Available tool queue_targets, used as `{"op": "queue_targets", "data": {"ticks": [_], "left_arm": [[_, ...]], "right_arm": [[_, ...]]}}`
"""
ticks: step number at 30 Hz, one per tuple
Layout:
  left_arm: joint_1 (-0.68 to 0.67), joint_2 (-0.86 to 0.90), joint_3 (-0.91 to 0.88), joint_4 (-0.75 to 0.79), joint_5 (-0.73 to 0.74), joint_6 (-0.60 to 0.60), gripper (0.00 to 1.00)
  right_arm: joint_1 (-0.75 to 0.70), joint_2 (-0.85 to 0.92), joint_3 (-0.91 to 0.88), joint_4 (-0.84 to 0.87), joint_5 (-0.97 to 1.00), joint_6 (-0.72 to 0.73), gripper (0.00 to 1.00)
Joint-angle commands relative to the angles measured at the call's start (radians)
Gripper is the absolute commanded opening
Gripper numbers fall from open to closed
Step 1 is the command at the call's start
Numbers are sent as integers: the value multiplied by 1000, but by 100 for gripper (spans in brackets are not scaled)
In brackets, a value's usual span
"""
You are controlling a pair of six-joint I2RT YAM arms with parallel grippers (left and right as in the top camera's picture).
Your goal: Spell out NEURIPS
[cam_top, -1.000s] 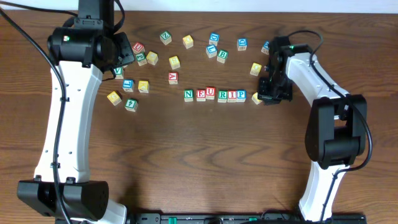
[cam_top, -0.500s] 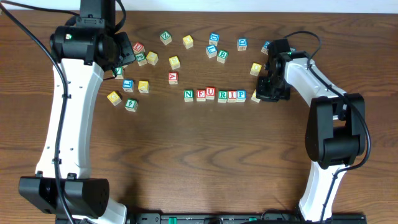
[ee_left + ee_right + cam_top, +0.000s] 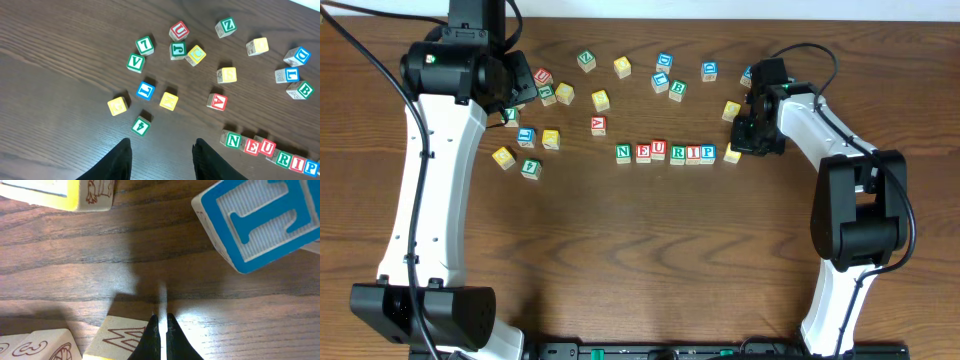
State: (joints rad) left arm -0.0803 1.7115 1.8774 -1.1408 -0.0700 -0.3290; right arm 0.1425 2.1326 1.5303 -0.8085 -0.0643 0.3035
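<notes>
Six letters in row, yellow cube now just beside P. Your right gripper backed off, tips pinched, empty; left gripper half-spread, empty. Verify S face.

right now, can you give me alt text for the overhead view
Six letter cubes spell NEURIP in a row on the wooden table, with a yellow-topped cube just off the P end beside the right hand. Other cubes lie scattered behind, the left hand over the leftmost.

Left pincer hangs parted and empty at the far left; right pincer is pressed closed, far right.
</notes>
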Motion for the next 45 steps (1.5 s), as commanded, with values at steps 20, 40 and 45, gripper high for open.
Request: {"op": "queue_targets", "data": {"ticks": [20, 40, 45], "left_arm": [[0, 85, -9, 5, 10, -27, 40], [0, 86, -9, 5, 9, -27, 40], [0, 86, -9, 6, 9, -27, 39]], "right_arm": [[43, -5, -6, 58, -36, -71, 1], [74, -5, -6, 63, -51, -137, 1], [74, -6, -6, 84, -91, -137, 1]]}}
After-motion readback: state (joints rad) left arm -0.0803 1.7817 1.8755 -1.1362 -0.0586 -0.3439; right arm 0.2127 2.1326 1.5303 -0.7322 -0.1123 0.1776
